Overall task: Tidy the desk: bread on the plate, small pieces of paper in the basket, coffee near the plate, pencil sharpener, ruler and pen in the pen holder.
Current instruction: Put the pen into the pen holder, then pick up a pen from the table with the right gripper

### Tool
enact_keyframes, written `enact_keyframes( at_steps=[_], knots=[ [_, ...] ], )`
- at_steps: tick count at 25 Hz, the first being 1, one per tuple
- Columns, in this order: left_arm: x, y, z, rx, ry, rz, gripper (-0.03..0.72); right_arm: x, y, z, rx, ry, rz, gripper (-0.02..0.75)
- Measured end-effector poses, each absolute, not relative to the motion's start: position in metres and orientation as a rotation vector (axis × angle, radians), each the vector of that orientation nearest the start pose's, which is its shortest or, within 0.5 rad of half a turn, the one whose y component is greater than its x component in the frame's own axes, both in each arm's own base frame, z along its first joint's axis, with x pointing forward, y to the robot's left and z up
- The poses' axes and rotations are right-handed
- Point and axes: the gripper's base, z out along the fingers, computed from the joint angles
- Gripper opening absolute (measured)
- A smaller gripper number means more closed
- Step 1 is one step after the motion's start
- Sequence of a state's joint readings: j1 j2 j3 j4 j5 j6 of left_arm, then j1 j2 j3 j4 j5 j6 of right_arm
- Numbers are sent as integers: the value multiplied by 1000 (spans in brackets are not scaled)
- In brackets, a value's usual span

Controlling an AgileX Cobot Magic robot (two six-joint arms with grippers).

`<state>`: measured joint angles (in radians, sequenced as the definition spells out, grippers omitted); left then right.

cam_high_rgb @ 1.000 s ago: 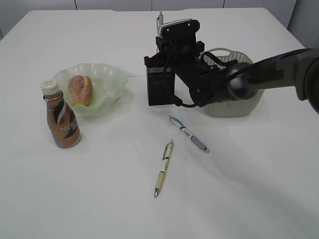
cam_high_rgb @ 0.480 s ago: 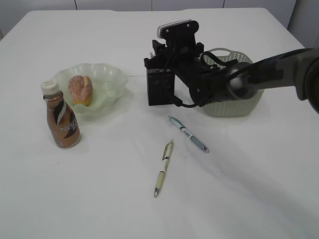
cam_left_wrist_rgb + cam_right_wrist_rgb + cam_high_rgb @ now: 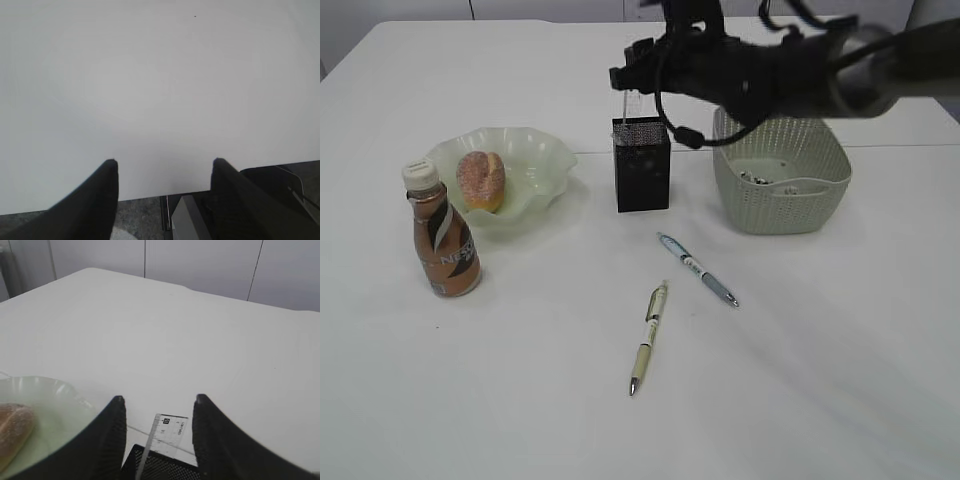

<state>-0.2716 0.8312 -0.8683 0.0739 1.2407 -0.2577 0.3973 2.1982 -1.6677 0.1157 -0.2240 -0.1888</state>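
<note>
White desk [image 3: 520,420] carries: Nescafe coffee bottle [image 3: 442,245] upright at left, wavy green plate [image 3: 535,165] just behind it, black mesh pen holder [image 3: 642,175] center, perforated sage basket [image 3: 780,205] right. Two pens lie loose in front: blue-grey pen [image 3: 698,269], cream pen [image 3: 649,336].

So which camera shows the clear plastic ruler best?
The right wrist view: the clear plastic ruler stands up out of the black mesh pen holder, markings visible, between the open jaws of the right gripper. The exterior view shows only a faint sliver above the holder. The left wrist view shows none of it.
</note>
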Motion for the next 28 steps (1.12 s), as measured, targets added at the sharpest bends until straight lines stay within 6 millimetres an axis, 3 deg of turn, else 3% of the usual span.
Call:
enact_keyframes(
  at_steps=[5,10,16,20,28],
  knots=[
    [121,-27,329,29,2687,-63,424,452,191,276,-463,1926,232,354],
    [121,-27,329,29,2687,-63,424,418,182,302,-539,2165,261,354],
    [120,-30,329,24,2694,-108,424,398,179,306,-629,2426,289,355],
    [119,-33,329,19,2703,-162,424,398,180,305,-675,2532,288,355],
    [119,-33,329,21,2702,-161,424,403,184,270,-756,2754,272,355]
  ],
)
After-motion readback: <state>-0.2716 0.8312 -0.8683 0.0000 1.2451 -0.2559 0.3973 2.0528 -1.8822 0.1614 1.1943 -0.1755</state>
